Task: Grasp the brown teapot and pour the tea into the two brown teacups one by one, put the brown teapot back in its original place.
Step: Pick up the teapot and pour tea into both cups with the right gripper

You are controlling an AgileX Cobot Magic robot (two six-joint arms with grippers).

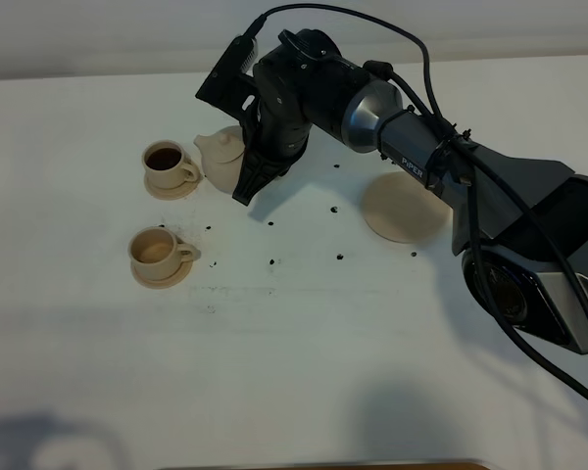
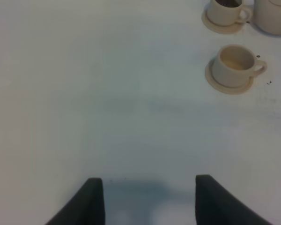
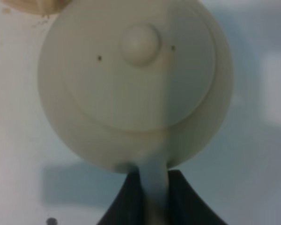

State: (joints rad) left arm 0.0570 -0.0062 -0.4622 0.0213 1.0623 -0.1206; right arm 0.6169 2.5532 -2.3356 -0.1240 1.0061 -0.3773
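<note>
Tabletop [image 1: 294, 372] (white, dark-specked) carries two brown teacups [image 1: 167, 162] [image 1: 157, 250].

White table [image 1: 304, 343], flat and plain, scattered dark specks [image 1: 272, 262] around the middle. Directly on it: two small saucers on the left side, far one [image 1: 171, 188] carrying a cup [image 1: 167, 162] with dark tea, near one [image 1: 162, 277] carrying a cup [image 1: 155, 250] with a pale inside, plus a bare wide saucer [image 1: 402, 209] well apart on the right. Teapot [image 1: 222, 155] is just beside the far small saucer; cannot tell if it touches the tabletop.
</note>
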